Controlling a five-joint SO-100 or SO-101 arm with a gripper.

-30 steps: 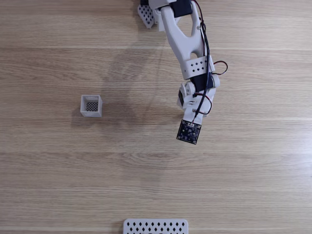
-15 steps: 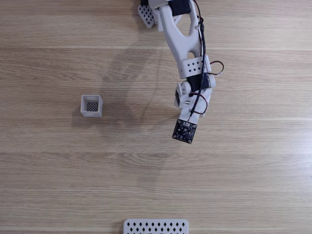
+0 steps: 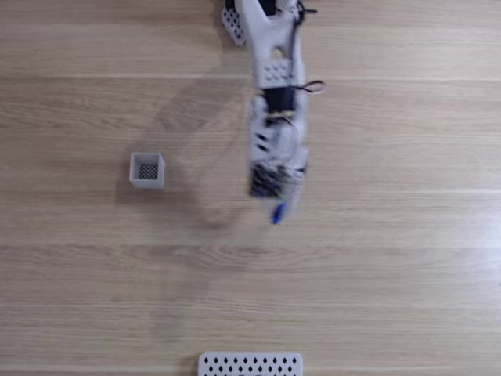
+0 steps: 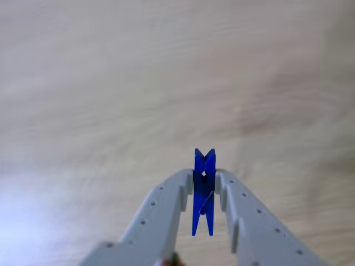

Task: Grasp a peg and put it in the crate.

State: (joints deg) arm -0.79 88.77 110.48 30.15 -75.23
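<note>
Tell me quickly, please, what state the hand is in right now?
Hand: closed on the blue peg, which stands upright between the two fingers, off the table.

Wooden table (image 3: 391,274) — white perforated panel (image 3: 250,364) at bottom edge, fixed view.

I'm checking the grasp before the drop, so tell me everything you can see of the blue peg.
The peg is a slim blue clothespin, plastic by its look, with a notched top end and a small spring at mid-body. It stands upright, clamped at its middle between the gripper fingers, above the wooden table. The fixed view shows it blurred.
</note>
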